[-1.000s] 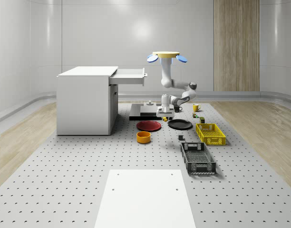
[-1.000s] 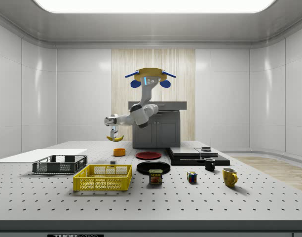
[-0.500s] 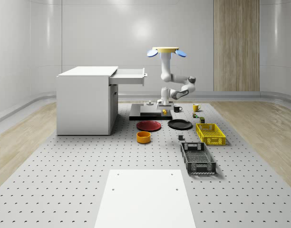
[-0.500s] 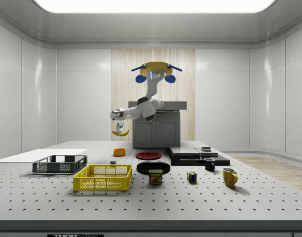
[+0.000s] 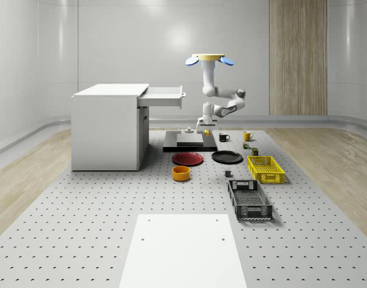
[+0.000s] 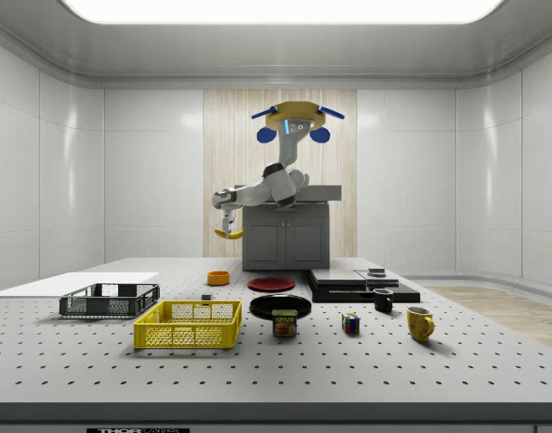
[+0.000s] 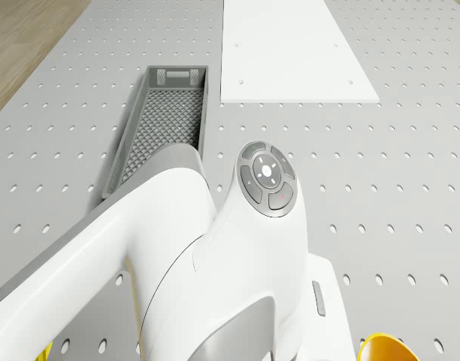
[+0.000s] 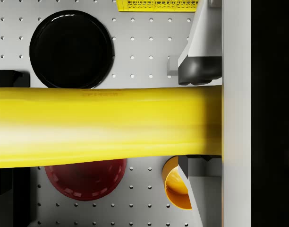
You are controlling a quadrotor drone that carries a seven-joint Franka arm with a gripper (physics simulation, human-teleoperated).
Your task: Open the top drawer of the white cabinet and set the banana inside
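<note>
The yellow banana [image 8: 106, 125] is clamped crosswise between my fingers [image 8: 201, 71], so my gripper [image 8: 201, 124] is shut on it. In the side view the banana [image 6: 229, 234] hangs under the gripper [image 6: 226, 219], well above the table. The drone [image 5: 210, 59] hovers over the black slab [image 5: 189, 141], to the whole-scene view's right of the white cabinet [image 5: 108, 126]. The cabinet's top drawer [image 5: 164, 96] stands pulled open. The gripper [image 5: 202, 123] hangs lower than the drawer and to its right.
Straight below the gripper lie a black plate [image 8: 71, 49], a red plate [image 8: 85, 182] and an orange bowl [image 8: 178, 189]. A yellow basket [image 5: 265, 168] and a grey crate [image 5: 249, 200] sit to the whole-scene view's right; a white panel [image 5: 182, 249] lies in front.
The drone and arm have climbed, lifting the banana higher off the table. In the side view they have shifted right, toward the cabinet.
</note>
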